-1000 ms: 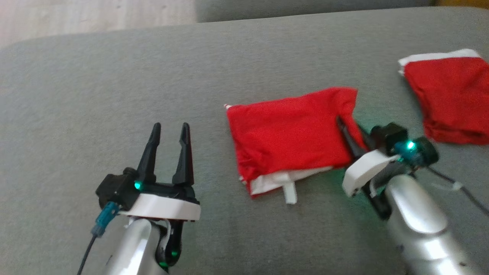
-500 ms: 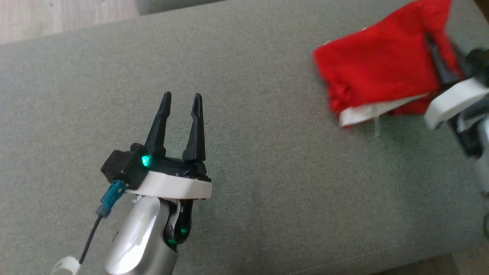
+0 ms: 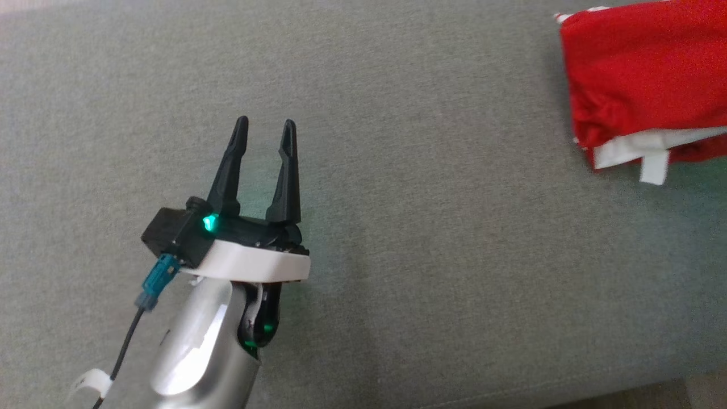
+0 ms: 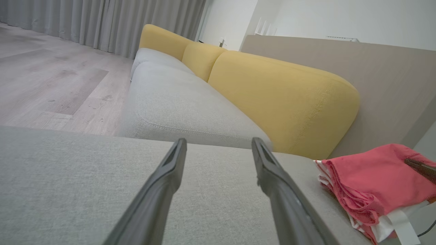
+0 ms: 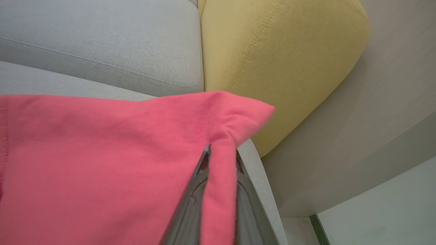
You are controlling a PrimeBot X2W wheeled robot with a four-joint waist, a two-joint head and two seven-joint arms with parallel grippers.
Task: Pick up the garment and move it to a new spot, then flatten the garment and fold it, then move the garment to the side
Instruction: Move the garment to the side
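Note:
The garment (image 3: 642,85) is a folded red cloth with white trim, lying at the right edge of the grey cushion in the head view. In the right wrist view a fold of the garment (image 5: 102,163) is pinched between the two fingers of my right gripper (image 5: 221,153), which is shut on it. The left wrist view shows the garment (image 4: 371,183) at the far right, with a dark fingertip (image 4: 420,167) of the right gripper on top of it. My left gripper (image 3: 264,128) stands open and empty over bare cushion, well left of the garment.
The grey cushion (image 3: 426,255) spreads wide under both arms, its front edge at the lower right. A second grey seat (image 4: 177,102) with yellow back cushions (image 4: 282,102) lies beyond, and wooden floor (image 4: 44,81) to its left.
The right gripper has carried the garment to the right, so it now sits at the picture's right edge. The right gripper has stayed shut on the garment's fold. The left gripper has stayed open.

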